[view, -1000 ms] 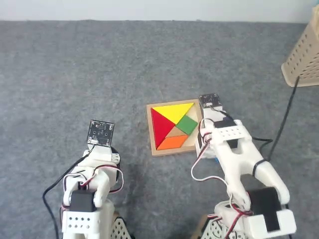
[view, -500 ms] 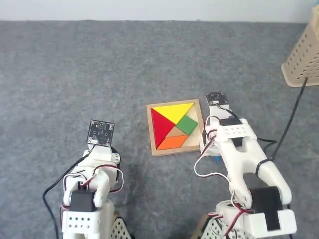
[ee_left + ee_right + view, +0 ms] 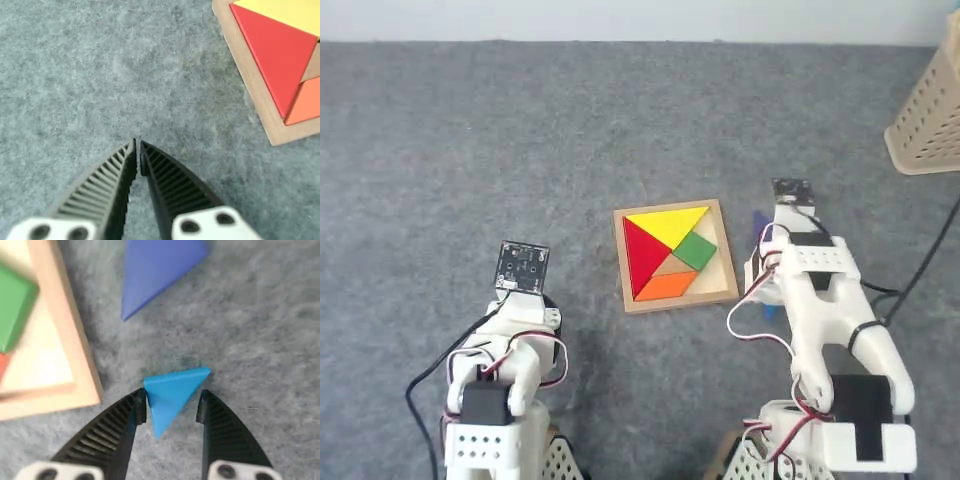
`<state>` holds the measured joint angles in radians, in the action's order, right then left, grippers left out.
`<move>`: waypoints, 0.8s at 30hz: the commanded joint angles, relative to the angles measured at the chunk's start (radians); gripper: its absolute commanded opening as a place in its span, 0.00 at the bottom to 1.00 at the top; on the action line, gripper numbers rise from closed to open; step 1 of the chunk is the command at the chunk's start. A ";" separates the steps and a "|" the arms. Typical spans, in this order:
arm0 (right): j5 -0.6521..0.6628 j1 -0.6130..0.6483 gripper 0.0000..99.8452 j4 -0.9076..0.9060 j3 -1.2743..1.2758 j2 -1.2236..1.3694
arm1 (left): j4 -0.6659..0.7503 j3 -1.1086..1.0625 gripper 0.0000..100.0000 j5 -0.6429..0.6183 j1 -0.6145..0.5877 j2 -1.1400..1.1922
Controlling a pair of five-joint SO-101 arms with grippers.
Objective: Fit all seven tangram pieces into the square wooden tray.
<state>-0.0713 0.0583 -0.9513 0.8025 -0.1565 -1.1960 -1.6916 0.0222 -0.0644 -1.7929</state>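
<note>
No legible text or numbers

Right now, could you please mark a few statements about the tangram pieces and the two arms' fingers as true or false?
1. The red triangle lies inside the wooden tray. True.
2. The left gripper holds a piece. False: its fingers are shut on nothing, above the carpet.
3. The light blue triangle lies on the carpet between the right gripper's open fingers. True.
4. The dark blue triangle sits in the tray. False: it lies on the carpet outside the tray.
</note>
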 commanded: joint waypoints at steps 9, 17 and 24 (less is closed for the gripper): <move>-0.118 0.074 0.18 0.016 -0.080 -0.002 | -0.005 0.005 0.01 -0.009 -0.005 -0.003; -0.118 0.068 0.18 0.041 -0.081 0.019 | -0.005 0.005 0.01 -0.009 -0.005 -0.003; -0.117 0.068 0.18 0.016 -0.146 0.136 | -0.005 0.005 0.01 -0.009 -0.005 -0.003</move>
<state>-0.1818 0.1243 -0.9268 0.7288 -0.0368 -1.1960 -1.6916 0.0222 -0.0644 -1.7929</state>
